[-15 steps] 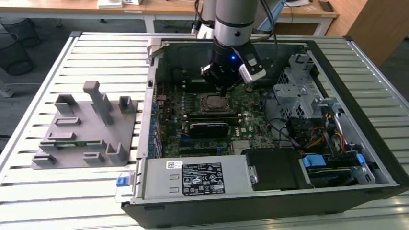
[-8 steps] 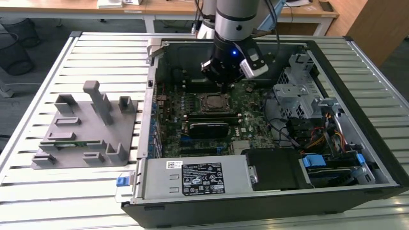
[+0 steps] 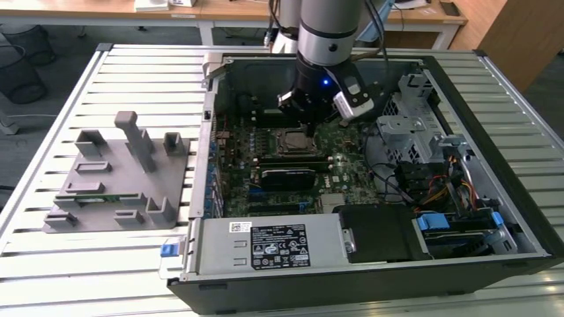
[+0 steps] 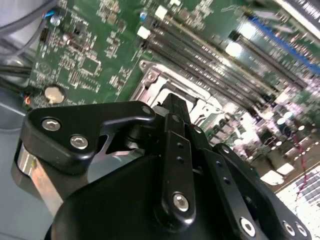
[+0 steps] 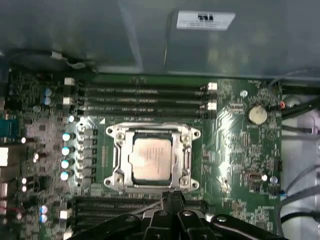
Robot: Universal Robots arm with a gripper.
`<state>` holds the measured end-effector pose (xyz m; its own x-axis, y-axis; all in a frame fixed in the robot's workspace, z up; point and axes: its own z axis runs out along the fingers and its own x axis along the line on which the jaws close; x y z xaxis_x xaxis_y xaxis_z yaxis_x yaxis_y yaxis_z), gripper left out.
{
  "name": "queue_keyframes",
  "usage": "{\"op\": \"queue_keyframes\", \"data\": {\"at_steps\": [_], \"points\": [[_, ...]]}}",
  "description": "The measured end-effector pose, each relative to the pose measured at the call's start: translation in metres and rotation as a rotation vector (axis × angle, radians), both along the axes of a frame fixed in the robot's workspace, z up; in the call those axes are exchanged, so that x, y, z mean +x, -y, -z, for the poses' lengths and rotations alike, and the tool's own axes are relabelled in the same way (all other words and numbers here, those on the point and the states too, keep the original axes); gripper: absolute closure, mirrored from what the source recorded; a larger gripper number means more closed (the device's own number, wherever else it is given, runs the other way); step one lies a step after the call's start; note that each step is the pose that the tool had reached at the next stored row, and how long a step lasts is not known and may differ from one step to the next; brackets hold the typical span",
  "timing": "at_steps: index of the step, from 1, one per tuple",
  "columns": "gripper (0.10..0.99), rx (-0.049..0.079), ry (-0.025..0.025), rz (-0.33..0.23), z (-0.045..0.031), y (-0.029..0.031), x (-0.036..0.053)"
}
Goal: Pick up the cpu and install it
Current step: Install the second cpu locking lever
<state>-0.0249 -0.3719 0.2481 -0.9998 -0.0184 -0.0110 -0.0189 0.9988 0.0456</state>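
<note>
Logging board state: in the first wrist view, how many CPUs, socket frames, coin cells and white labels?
Square silver-grey metal cpu, lying inside the socket frame: 1
Silver metal socket frame: 1
Round silver coin cell battery: 1
White rectangular label: 1
Total: 4

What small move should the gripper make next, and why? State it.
Probably a short straight lift. The shiny silver-grey square cpu already lies flat inside the metal socket frame on the green motherboard, and the black gripper hangs just off the frame's edge, so rising clears it without nudging the chip.
</note>
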Motion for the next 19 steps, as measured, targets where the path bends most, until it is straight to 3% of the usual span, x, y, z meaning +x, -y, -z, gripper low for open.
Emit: {"op": "queue_keyframes", "data": {"at_steps": [3, 12, 19], "points": [[0.98, 0.008, -0.0167, 0.0, 0.001, 0.0021, 0.002], [0.98, 0.012, -0.0172, 0.0, 0.0047, 0.0059, 0.0014], [0.98, 0.018, -0.0171, 0.0, 0.0057, 0.0132, -0.009]]}}
